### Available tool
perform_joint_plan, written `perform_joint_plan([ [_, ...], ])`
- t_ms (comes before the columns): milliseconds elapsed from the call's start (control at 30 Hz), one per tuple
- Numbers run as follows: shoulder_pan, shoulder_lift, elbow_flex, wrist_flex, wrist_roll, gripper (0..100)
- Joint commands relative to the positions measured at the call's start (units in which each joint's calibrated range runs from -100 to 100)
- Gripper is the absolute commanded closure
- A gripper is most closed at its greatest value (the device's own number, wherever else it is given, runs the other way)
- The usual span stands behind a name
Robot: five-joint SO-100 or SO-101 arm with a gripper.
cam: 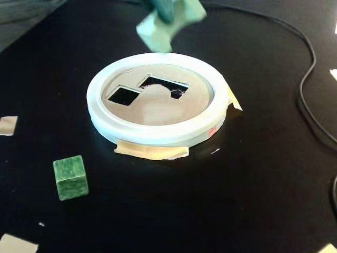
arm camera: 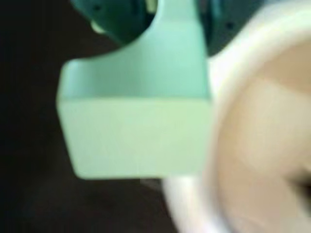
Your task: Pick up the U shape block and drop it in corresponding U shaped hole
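Note:
The U shape block (arm camera: pixel 136 121), pale mint green, fills the wrist view with its curved notch facing up toward the dark green fingers (arm camera: pixel 121 22). My gripper (arm camera: pixel 177 19) is shut on the middle of the block. In the fixed view the gripper (cam: pixel 164 8) holds the block (cam: pixel 171 26) in the air, tilted, just beyond the far rim of the white-ringed tan disc (cam: pixel 158 134). The U shaped hole (cam: pixel 160 84) lies open in the disc's far half, below and in front of the block.
A smaller square hole (cam: pixel 124 96) sits left of the U hole. A dark mottled green cube (cam: pixel 70 177) stands on the black table at front left. A black cable (cam: pixel 308 89) curves along the right. Tape scraps (cam: pixel 8 125) lie at the edges.

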Motion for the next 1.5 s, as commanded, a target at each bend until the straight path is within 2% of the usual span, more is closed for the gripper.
perform_joint_plan([
  [0,-11.15,-4.67,-3.85,0.39,-10.89,99],
  [200,-14.90,-0.01,-3.94,0.39,-21.54,99],
  [333,-16.65,2.59,-3.94,0.39,-25.45,99],
  [533,-18.77,9.04,-4.03,0.39,-35.31,99],
  [767,-19.02,16.29,-4.85,0.39,-40.05,99],
  [1467,-13.53,29.10,-4.94,-0.62,-40.59,99],
])
